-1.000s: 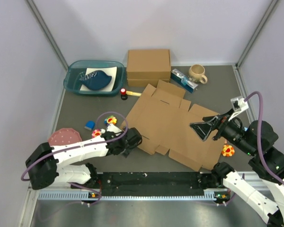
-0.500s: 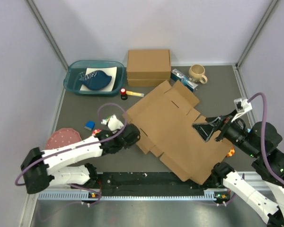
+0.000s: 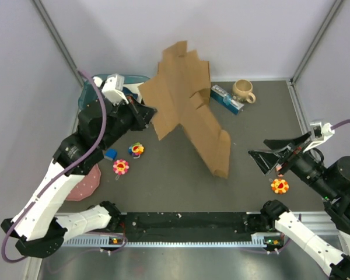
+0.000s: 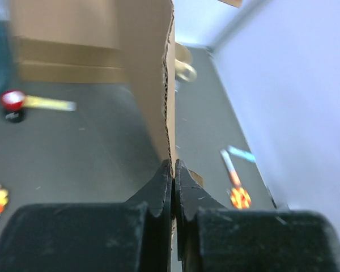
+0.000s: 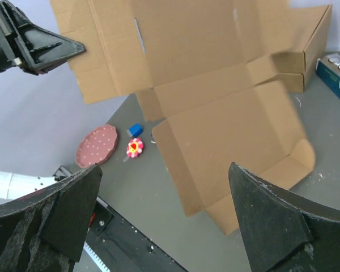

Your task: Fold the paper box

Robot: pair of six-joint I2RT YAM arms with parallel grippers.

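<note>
While left fingers (image 4: 163,190) clamp the tilted paper box (image 3: 185,87) near the half-hidden teal bin (image 3: 87,97), right fingers (image 5: 59,212) gape empty.

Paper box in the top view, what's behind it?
Behind the paper box stands a brown cardboard box, visible from the right wrist; from above it is largely covered.

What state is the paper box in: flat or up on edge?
Up on edge: the left claw pinches the paper box aloft by one flap; only its lower end touches the table.
</note>
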